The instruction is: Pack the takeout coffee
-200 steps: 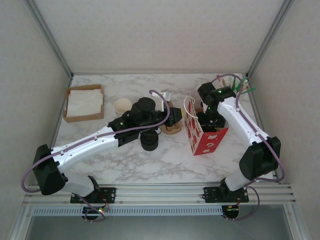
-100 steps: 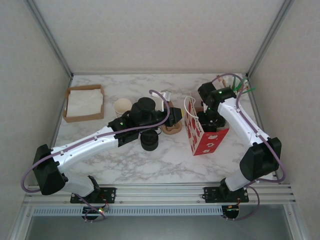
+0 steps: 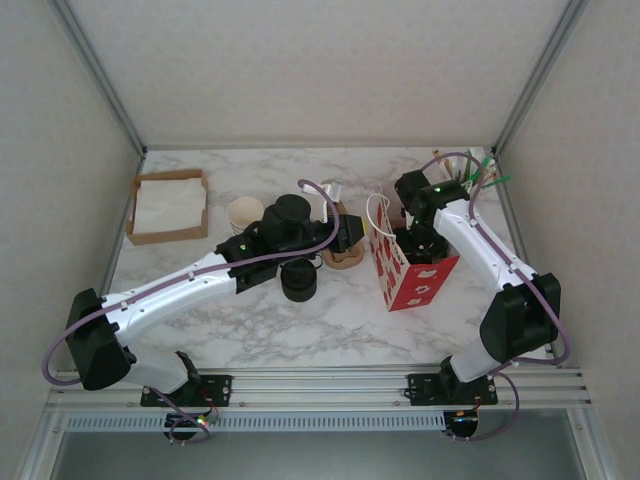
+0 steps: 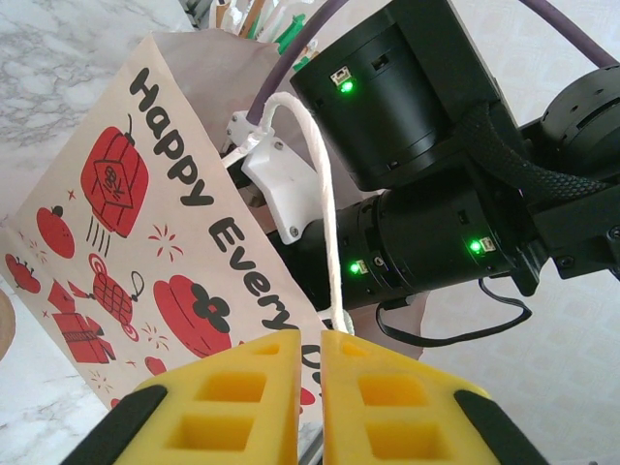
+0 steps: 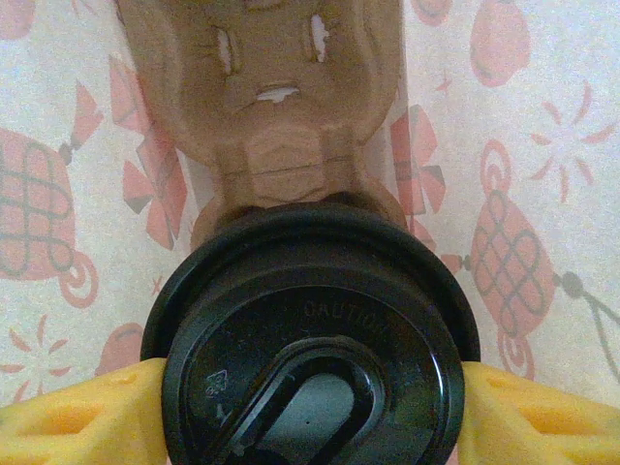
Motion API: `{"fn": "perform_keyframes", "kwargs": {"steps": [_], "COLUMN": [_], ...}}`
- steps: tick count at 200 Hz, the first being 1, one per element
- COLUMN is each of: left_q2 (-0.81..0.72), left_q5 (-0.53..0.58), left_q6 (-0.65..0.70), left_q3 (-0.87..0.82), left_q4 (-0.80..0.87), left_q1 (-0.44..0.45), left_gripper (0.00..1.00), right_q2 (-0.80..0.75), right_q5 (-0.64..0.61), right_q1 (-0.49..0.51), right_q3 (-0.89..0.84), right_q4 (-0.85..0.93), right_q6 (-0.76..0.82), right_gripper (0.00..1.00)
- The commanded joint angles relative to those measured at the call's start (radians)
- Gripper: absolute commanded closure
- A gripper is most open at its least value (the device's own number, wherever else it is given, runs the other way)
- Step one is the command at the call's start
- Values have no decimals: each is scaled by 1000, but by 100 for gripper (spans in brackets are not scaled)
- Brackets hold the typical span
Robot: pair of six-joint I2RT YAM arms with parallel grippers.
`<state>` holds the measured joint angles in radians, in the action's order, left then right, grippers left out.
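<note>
The takeout coffee (image 5: 310,358) shows its round black lid from above, inside the red-and-white paper bag (image 3: 412,282). My right gripper (image 5: 310,407) is shut on it, with a yellow finger (image 5: 68,412) at each side of the lid. A brown pulp cup carrier (image 5: 281,116) lies below the cup, at the bag's bottom. The right wrist (image 3: 420,195) reaches down into the bag's open top. My left gripper (image 4: 310,339) is nearly shut and empty, with the bag's white rope handle (image 4: 325,194) just beyond its yellow fingers. It sits at the bag's left side (image 3: 356,232).
On the marble table stand a stack of lidless cups (image 3: 245,212), a black stack of lids (image 3: 298,281) and a brown carrier piece (image 3: 346,256), all under the left arm. A napkin tray (image 3: 168,205) sits far left. Stirrers (image 3: 486,170) stand at the back right corner.
The right wrist has edged slightly down into the bag. The left arm and the bag have stayed put.
</note>
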<state>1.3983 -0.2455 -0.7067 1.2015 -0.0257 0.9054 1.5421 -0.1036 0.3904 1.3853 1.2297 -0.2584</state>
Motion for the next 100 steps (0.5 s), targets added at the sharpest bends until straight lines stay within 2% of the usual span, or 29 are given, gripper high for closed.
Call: {"fn": "perform_keyframes", "kwargs": {"steps": [1,100], "left_q2": [-1,-9], "left_q5": [4,6], "left_q6": [-2,-9], "left_q3": [-13,-18], "left_q4": [-23,-21], "left_q1": [-7,-13], "left_gripper": [86,79], "right_q2": [-37,-55], "right_q5": [-8,-11], "right_q1": [-6,-6], "right_q3": [-6,11], "right_q4": [8,22], "right_q6": [-21,-19], "right_gripper": [32,32]}}
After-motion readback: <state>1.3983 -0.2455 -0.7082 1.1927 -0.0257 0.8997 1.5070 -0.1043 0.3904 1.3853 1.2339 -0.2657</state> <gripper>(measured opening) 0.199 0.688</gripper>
